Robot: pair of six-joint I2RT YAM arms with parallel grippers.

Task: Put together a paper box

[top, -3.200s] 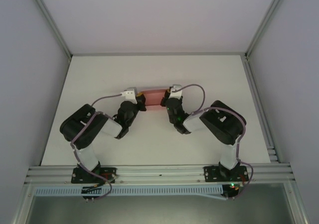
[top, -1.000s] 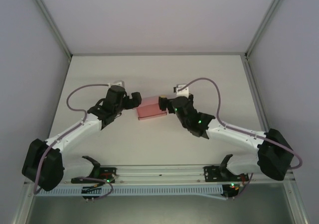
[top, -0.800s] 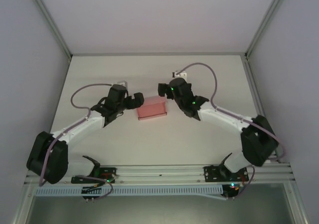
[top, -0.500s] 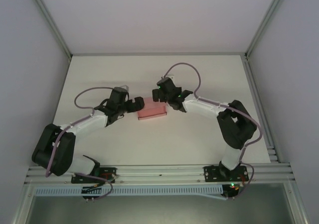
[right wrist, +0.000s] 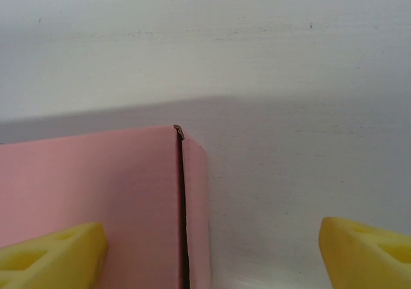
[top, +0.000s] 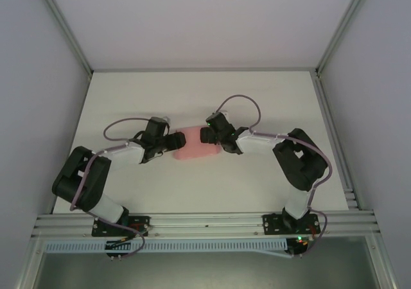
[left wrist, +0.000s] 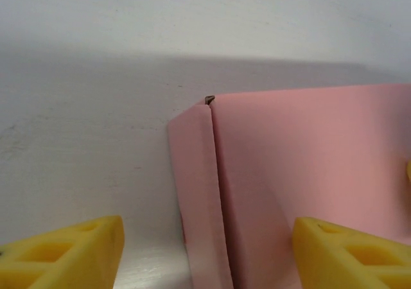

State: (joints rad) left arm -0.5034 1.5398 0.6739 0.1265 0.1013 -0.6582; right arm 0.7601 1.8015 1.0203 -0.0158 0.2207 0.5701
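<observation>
The paper box (top: 196,145) is a small folded pale pink box lying flat in the middle of the white table. My left gripper (top: 174,141) is at its left end and my right gripper (top: 209,135) at its right end, both low over the table. In the left wrist view the box (left wrist: 302,160) has a narrow end flap (left wrist: 196,192) lying between the yellow fingertips (left wrist: 70,253) of the left gripper (left wrist: 209,257), which stands open astride it. In the right wrist view the box (right wrist: 96,180) ends in a side flap (right wrist: 194,205), and the right gripper (right wrist: 209,257) is open around it.
The white table (top: 192,186) is walled on the left, right and back. An aluminium rail (top: 205,223) runs along its near edge by the arm bases. Purple cables (top: 237,99) loop above both wrists.
Both arms have folded in and brought their grippers down to the two ends of the box. The fingers of each have opened wide. The box has shifted slightly.
</observation>
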